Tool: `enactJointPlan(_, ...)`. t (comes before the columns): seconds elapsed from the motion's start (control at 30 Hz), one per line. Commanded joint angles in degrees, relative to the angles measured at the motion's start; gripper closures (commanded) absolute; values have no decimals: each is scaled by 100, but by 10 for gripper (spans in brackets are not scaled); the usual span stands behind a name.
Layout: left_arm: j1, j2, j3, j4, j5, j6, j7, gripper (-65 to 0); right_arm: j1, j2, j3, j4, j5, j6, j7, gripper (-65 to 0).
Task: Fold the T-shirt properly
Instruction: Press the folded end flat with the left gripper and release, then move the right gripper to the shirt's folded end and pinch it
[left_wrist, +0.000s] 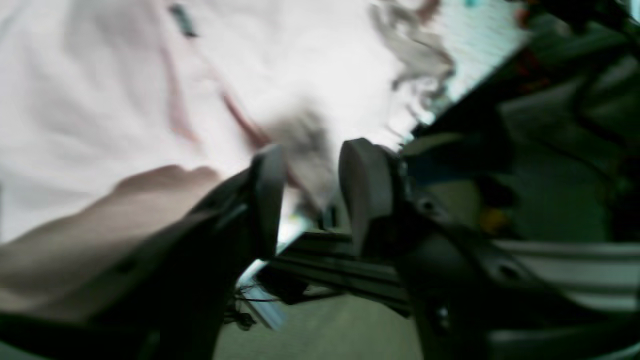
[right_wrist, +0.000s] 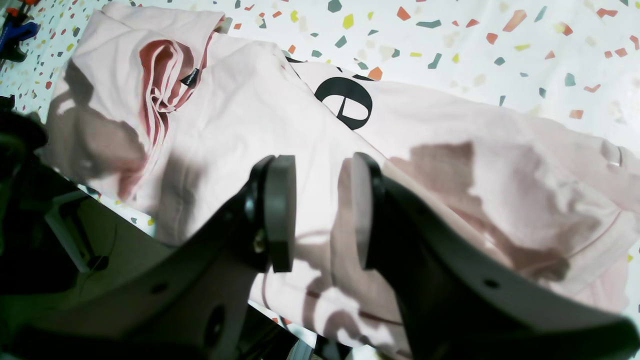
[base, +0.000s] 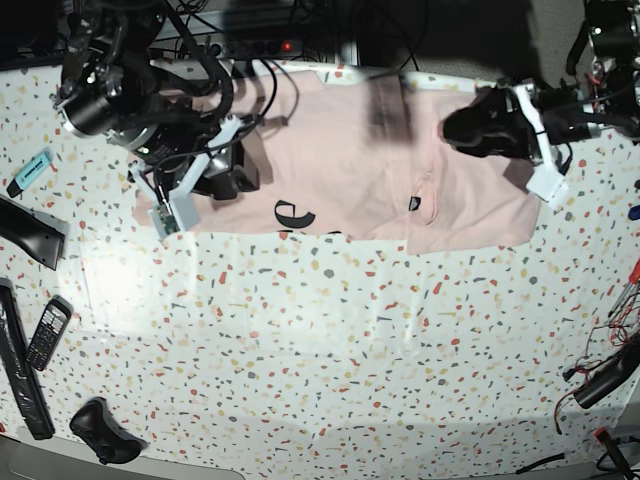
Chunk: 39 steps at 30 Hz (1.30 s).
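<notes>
The pale pink T-shirt (base: 340, 170) lies spread across the far part of the speckled table (base: 320, 340), part folded over, with a black letter (base: 292, 215) showing at its near edge and a small label (base: 414, 203) by the collar. My right gripper (base: 235, 175) hovers over the shirt's left end. In the right wrist view its jaws (right_wrist: 320, 170) stand apart, with the T-shirt (right_wrist: 450, 150) and its black letter (right_wrist: 347, 102) below them. My left gripper (base: 460, 128) is over the shirt's far right part. The left wrist view is blurred and shows the left gripper (left_wrist: 312, 165) open, nothing between its fingers, over the T-shirt (left_wrist: 100, 90).
A phone (base: 48, 332), a long black bar (base: 20, 370) and a black lump (base: 100, 432) sit at the table's left front. A teal marker (base: 32, 172) lies at the left. Cables and tools (base: 605, 375) crowd the right edge. A power strip (base: 250, 45) runs behind the shirt.
</notes>
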<state>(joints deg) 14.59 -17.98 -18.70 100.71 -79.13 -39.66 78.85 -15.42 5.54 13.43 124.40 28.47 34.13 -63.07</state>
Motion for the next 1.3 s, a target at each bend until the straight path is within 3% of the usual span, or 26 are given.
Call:
enactJointPlan(0.0,-33,-68,-33,92,-369,-34,92,-231,50,15,7,105,72,59,111,-186)
enactJointPlan(0.13,-72,-168,-33,92,-587,-34,-4,-231,50,15,7,105,72,59,109,-186)
enactJointPlan(0.23,-146,-308,-33,92,-280,-34,-632,-231,50,15,7,105,70,57,109,-186)
enactJointPlan(0.47,-160,-315,-37,92,2232,-34,-2315,-230,35,50,28,103,-214,57,-87,-187)
enactJointPlan(0.63,-157,-315,-37,92,3615,-34,-3641,-230,35,516,243,101,7,35,-83,-187)
enactJointPlan(0.77,-160,-317,-37,92,4590,529,-4446,-231,33,935,647,98,225,37,-81,-190)
enactJointPlan(0.97,-160,-317,-37,92,5101,634,-4483,-231,-92,1366,1259,83,223,35,201,-405)
enactJointPlan(1.13,-160,-317,-37,92,5174,885,-4485,-230,-92,1692,1580,-369,350,-223,-83,-409)
enactJointPlan(1.27,-160,-317,-37,92,5169,885,-4459,-230,-26,1980,1617,-1233,529,-223,-85,-409)
